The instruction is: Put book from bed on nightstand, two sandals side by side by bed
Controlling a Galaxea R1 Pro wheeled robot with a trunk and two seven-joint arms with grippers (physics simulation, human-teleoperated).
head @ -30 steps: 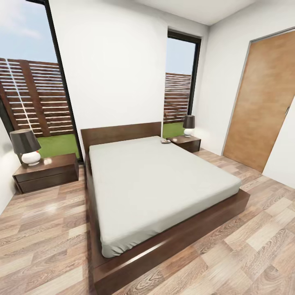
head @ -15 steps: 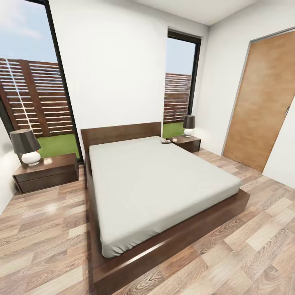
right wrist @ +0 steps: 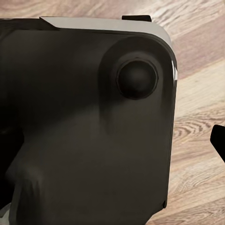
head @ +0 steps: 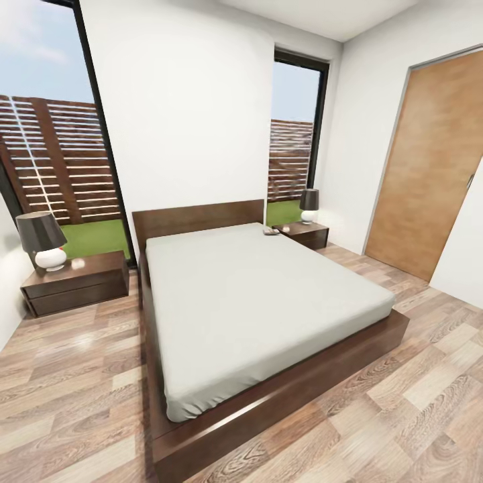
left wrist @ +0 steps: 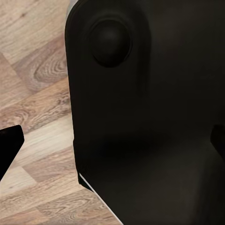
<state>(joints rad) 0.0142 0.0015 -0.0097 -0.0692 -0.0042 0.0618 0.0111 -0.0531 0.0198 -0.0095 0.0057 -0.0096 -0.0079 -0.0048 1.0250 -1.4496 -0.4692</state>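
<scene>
Bed [head: 268, 308] fills the room's middle, headboard against the far white wall, its grey mattress bare. A nightstand [head: 77, 282] stands just beside each upper corner, the other [head: 305, 235] by the far window; each carries a lamp [head: 41, 240]. A small dark thing, perhaps the book [head: 272, 231], lies at the mattress's far right corner, too small to tell. Wood floor [head: 74, 402] runs open along both sides and the foot, widest toward the door [head: 429, 168]. Wrist views show dark robot body [left wrist: 150, 117] over planks; either claw's state I cannot tell.
</scene>
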